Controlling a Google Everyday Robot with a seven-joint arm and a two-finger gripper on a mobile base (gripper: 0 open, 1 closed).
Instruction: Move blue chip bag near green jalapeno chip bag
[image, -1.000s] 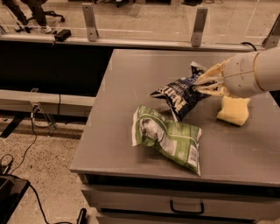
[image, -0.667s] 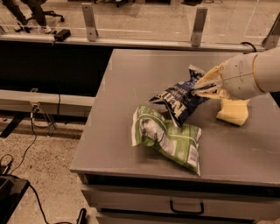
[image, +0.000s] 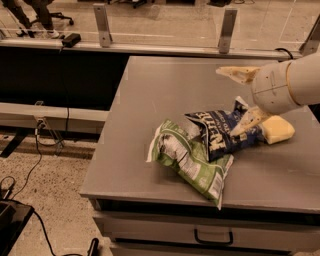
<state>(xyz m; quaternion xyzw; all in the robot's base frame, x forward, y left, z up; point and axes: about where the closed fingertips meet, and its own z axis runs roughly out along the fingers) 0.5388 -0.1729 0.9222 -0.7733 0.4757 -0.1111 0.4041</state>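
Note:
The blue chip bag (image: 220, 134) lies crumpled on the grey table (image: 165, 90), its left edge resting against and partly over the green jalapeno chip bag (image: 187, 160). The green bag lies flat near the table's front edge. My gripper (image: 239, 99) is at the right, just above the blue bag's right end. It is open: one finger points left above the bag, the other slants down onto the bag's right side.
A yellow sponge (image: 278, 130) lies right of the blue bag, partly behind my arm. A glass railing with metal posts (image: 226, 29) runs behind the table. A drawer handle (image: 213, 237) sits under the front edge. Cables lie on the floor at the left.
The gripper was shut on the blue bag's top; now its fingers are spread apart and the bag has settled lower, against the green bag.

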